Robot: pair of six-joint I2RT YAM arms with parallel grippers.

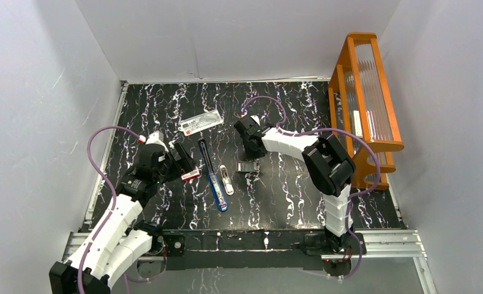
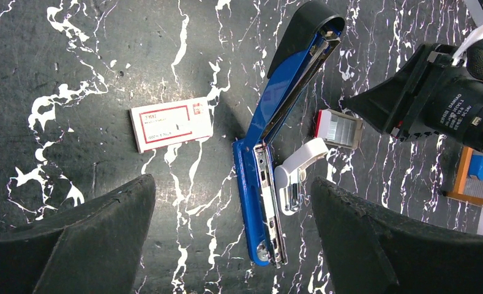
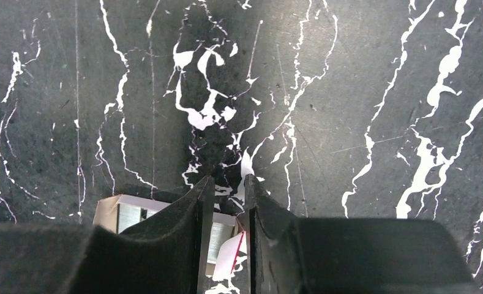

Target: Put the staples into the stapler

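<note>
The blue stapler [image 1: 217, 190] lies swung open on the table, its black-tipped top arm pointing away and its silver rail [image 2: 268, 196] showing. The red-and-white sleeve [image 2: 171, 124] lies left of it, by my left gripper [image 1: 180, 160]. My left gripper [image 2: 232, 245] is wide open and empty above the sleeve. The tray of silvery staples [image 1: 246, 166] sits right of the stapler and also shows in the left wrist view [image 2: 338, 128]. My right gripper [image 3: 225, 184] hovers over the tray [image 3: 119, 215], jaws a narrow slit apart, nothing between them.
A small white stapler lies right beside the stapler's blue arm. A flat clear packet with a white-and-red label [image 1: 201, 122] lies further back. An orange rack [image 1: 364, 98] stands at the right edge. Grey walls enclose the table.
</note>
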